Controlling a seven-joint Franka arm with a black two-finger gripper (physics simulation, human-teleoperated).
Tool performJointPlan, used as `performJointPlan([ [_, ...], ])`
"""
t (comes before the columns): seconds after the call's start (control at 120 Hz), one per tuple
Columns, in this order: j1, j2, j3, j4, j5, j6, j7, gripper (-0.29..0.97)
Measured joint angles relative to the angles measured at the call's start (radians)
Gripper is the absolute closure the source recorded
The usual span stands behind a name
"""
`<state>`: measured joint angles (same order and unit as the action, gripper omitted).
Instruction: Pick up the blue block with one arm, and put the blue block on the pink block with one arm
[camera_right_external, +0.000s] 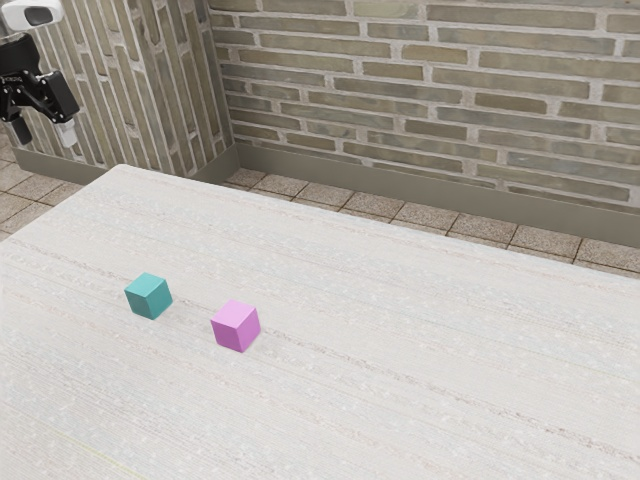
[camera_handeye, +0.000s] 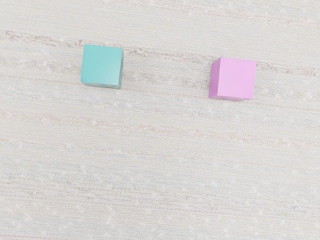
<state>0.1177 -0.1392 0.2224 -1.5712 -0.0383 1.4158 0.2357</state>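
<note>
The blue block (camera_right_external: 148, 295), a teal-coloured cube, rests on the pale wooden table (camera_right_external: 420, 380) toward the exterior view's left. A short gap to its right lies the pink block (camera_right_external: 236, 325), slightly nearer the front edge. The two do not touch. My gripper (camera_right_external: 43, 132) hangs high in the exterior view's upper left corner, well above and behind both blocks, its fingers spread open with nothing between them. Looking down from the hand, the blue block (camera_handeye: 102, 65) and the pink block (camera_handeye: 233, 78) lie side by side on the table, far below.
A brick wall (camera_right_external: 430, 90) with a grey skirting runs behind the table, and a tiled floor (camera_right_external: 420, 215) shows past the far edge. The table top (camera_handeye: 160, 170) spreads wide around both blocks.
</note>
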Motion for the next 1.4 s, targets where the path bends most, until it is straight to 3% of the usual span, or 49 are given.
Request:
performJointPlan([
  [0.258, -0.001, -0.019, 0.002, 0.003, 0.001, -0.004, 0.006, 0.0],
  [0.35, -0.004, -0.104, 0.078, 0.22, 0.037, -0.082, 0.007, 0.0],
  [0.4, 0.003, -0.126, 0.139, 0.26, 0.056, -0.106, 0.008, 0.0],
  [0.542, 0.01, -0.061, 0.214, 0.027, 0.087, -0.023, 0.006, 0.0],
  [0.7, 0.012, -0.037, 0.242, -0.275, 0.097, 0.199, -0.008, 0.0],
  [0.875, 0.008, -0.061, 0.24, -0.443, 0.121, 0.369, -0.018, 0.0],
  [1.058, 0.013, 0.121, 0.269, -0.485, 0.134, 0.6, -0.03, 0.0],
  [1.2, 0.013, 0.236, 0.263, -0.488, 0.034, 0.698, -0.039, 0.0],
  [1.4, 0.004, 0.286, 0.189, -0.507, -0.145, 0.793, 0.013, 0.0],
])
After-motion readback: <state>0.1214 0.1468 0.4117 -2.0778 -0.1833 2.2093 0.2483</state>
